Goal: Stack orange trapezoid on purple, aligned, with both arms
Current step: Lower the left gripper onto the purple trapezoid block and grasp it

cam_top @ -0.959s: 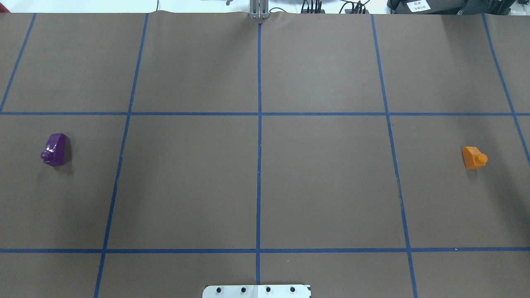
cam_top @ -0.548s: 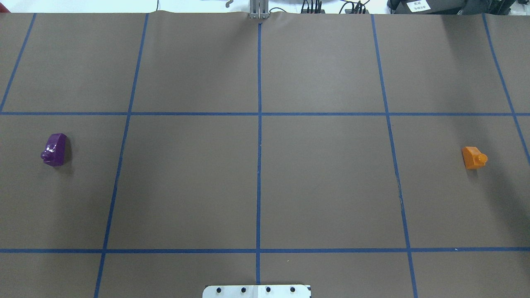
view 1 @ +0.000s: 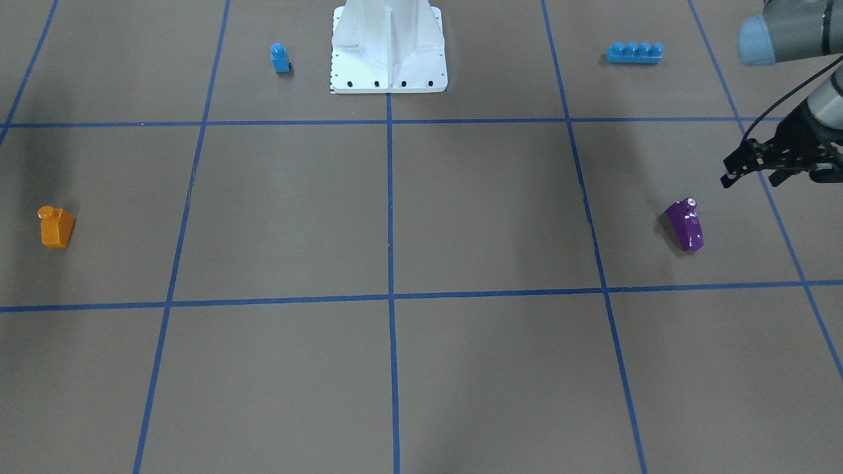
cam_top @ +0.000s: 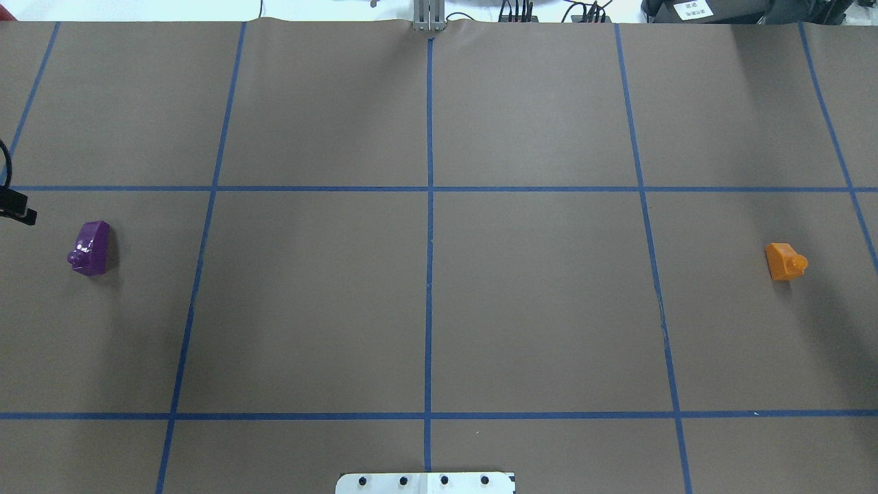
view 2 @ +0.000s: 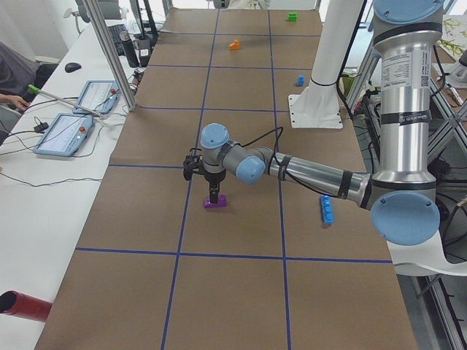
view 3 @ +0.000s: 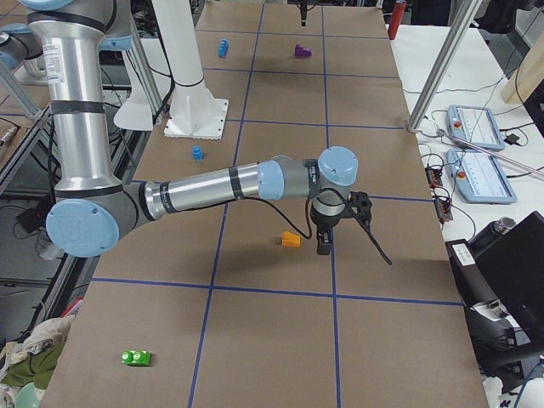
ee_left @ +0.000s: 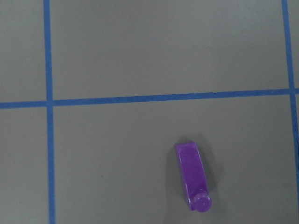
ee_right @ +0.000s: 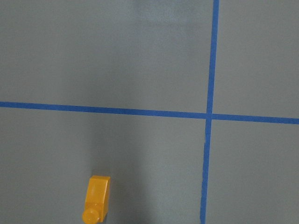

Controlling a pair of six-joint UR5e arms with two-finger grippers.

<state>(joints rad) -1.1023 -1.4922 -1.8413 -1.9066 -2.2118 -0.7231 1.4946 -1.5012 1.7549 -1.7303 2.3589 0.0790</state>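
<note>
The purple block (cam_top: 91, 248) lies on the brown table at the far left of the overhead view, and also shows in the front view (view 1: 685, 226) and the left wrist view (ee_left: 192, 175). My left gripper (view 1: 749, 179) hovers above and just beside it, jaws apart and empty; only its tip (cam_top: 19, 208) shows overhead. The orange trapezoid (cam_top: 784, 261) sits at the far right, stud pointing outward, and also shows in the right wrist view (ee_right: 96, 198). My right gripper (view 3: 323, 242) hangs close beside it (view 3: 291, 240); I cannot tell whether it is open.
A small blue single-stud block (view 1: 280, 58) and a long blue four-stud brick (view 1: 633, 52) lie near the robot's base plate (view 1: 388, 82). A green block (view 3: 136, 358) lies at the table's right end. Operator tablets (view 2: 64, 133) sit on a side table.
The tip of my left gripper has come into the overhead view at its left edge, near the purple block. Neither block has moved.
</note>
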